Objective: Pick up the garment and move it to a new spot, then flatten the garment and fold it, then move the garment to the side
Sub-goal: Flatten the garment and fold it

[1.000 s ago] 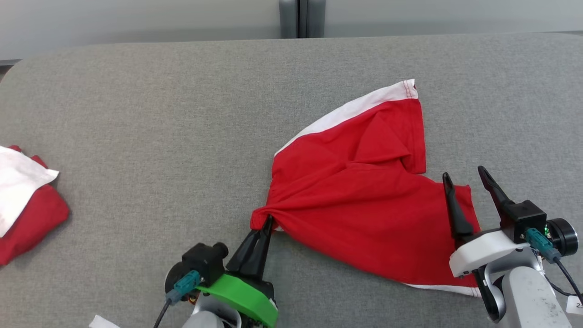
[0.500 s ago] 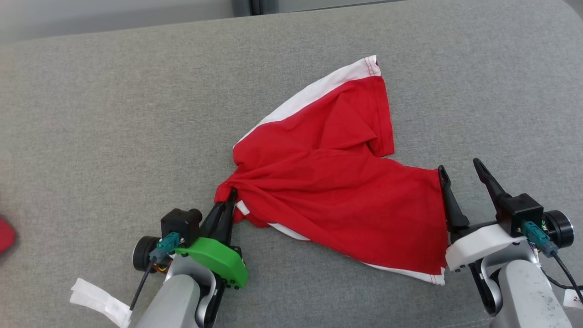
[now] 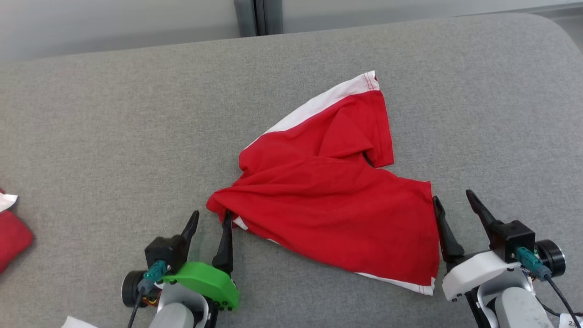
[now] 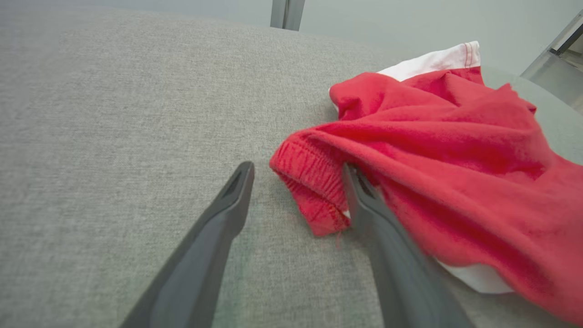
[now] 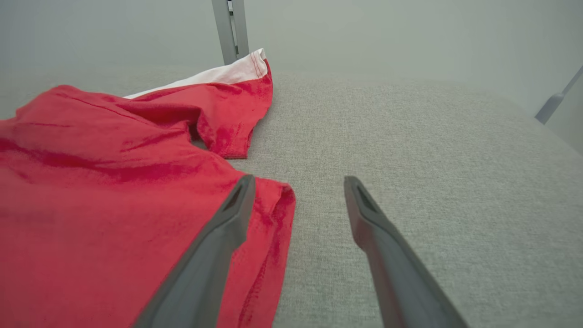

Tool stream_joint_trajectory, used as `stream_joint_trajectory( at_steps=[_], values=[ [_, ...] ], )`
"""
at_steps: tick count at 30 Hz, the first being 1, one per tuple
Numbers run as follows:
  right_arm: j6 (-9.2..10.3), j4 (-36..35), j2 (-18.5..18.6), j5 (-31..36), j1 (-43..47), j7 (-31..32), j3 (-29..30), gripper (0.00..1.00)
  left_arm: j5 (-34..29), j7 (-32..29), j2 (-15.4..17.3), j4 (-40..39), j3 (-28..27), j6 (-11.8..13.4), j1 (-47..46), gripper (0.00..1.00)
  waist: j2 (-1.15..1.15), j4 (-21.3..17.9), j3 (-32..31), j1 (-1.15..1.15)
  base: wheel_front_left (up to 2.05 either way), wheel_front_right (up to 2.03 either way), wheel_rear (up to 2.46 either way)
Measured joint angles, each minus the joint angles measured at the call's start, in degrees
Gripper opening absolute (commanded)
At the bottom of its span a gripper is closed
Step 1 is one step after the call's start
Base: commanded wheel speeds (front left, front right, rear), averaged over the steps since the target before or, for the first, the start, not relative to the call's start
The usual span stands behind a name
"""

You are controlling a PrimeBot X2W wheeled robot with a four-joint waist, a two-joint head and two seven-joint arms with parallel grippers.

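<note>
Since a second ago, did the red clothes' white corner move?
No. The white corner stays as far right of the grey post; only the camera shifted.

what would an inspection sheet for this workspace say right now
surface: grey fabric table, smooth
job's things: red garment with white trim, crumpled, neither flat nor folded
clutter: red and white cloth at the left edge; white scrap at the bottom edge
grippers: left gripper jaws open, one finger touching the garment's corner; right gripper jaws open, beside its right edge, holding nothing
cables: left wrist cable; right wrist cable; teal plugs
surroundings: pale wall, grey post behind the table
</note>
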State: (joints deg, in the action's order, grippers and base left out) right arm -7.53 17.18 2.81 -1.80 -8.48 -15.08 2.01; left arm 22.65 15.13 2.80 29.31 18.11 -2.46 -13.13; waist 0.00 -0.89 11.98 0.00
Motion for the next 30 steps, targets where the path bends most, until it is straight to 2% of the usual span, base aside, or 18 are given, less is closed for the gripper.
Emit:
stream_joint_trajectory(
  at_steps=[11, 22, 23, 26, 27, 30],
  values=[
    [0.0, 2.04, 0.02, -1.46, 6.19, 0.0, -3.59, 1.0, -0.67, 0.0, 0.0, -3.13, -2.64, 0.46, 5.6, 1.0, 0.0, 0.83, -4.12, 0.0, 0.0, 0.0, 0.0],
    [0.0, 6.68, 0.0, -5.09, 6.65, 0.0, -6.47, 1.0, -0.8, 0.0, 0.0, -4.91, -2.09, 0.52, 6.09, 1.0, 0.0, 1.09, -3.91, 0.0, 0.0, 0.0, 0.0],
    [0.0, 7.23, 0.01, -5.27, 6.43, 0.0, -6.62, 0.95, -0.83, 0.0, 0.0, -4.93, -2.05, 0.52, 6.09, 1.0, 0.0, 1.18, -3.88, 0.0, 0.0, 0.0, 0.0],
    [0.0, 8.26, 0.01, -5.78, 5.56, 0.0, -7.01, 0.64, -0.83, 0.0, 0.0, -4.98, -1.97, 0.52, 6.09, 1.0, 0.0, 1.51, -3.79, 0.0, 0.0, 0.0, 0.0],
    [0.0, 8.48, 0.01, -5.8, 5.19, 0.0, -7.05, 0.46, -0.83, 0.0, 0.0, -4.98, -2.0, 0.51, 6.09, 1.0, 0.0, 1.63, -3.75, 0.0, 0.0, 0.0, 0.0],
    [0.0, 8.92, 0.01, -5.82, 4.52, 0.0, -7.06, 0.14, -0.83, 0.0, 0.0, -4.95, -2.07, 0.44, 6.09, 1.0, 0.0, 1.94, -3.58, 0.0, 0.0, 0.0, 0.0]
  ],
)
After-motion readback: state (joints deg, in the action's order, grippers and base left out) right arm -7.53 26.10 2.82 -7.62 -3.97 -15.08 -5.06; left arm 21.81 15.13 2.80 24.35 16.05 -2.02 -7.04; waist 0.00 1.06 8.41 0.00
